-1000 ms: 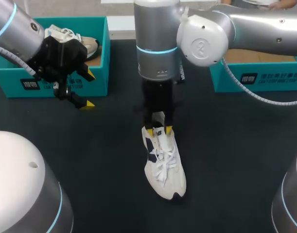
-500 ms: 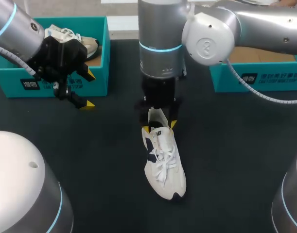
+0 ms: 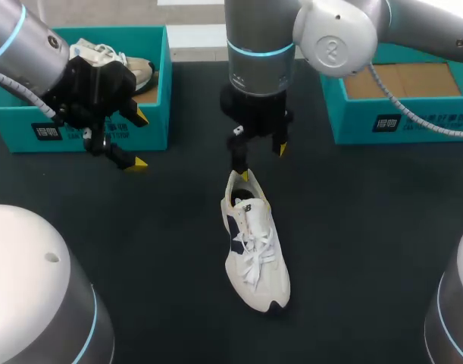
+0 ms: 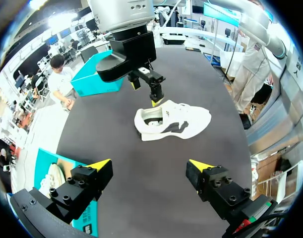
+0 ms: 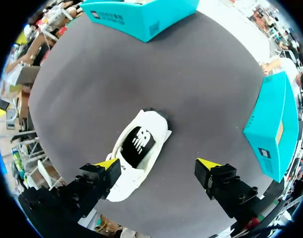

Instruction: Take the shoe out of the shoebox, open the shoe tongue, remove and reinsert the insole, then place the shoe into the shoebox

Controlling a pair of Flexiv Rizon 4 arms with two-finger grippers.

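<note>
The head camera looks down on the dark surface [image 3: 367, 227] from above and behind. The left wrist camera faces across it, the right one straight down; all 3 share the shoe [image 3: 254, 250].

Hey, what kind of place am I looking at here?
Probably a robotics lab bench set up for shoe handling. A white lace-up sneaker lies on a black table, a teal cardboard shoebox holds a second shoe, and the yellow-tipped left tool and right tool hang open above the table.

A spare pale sneaker [image 3: 136, 72] lies inside a teal box [image 3: 154, 133] at the far left of the black table [image 3: 367, 227].
</note>
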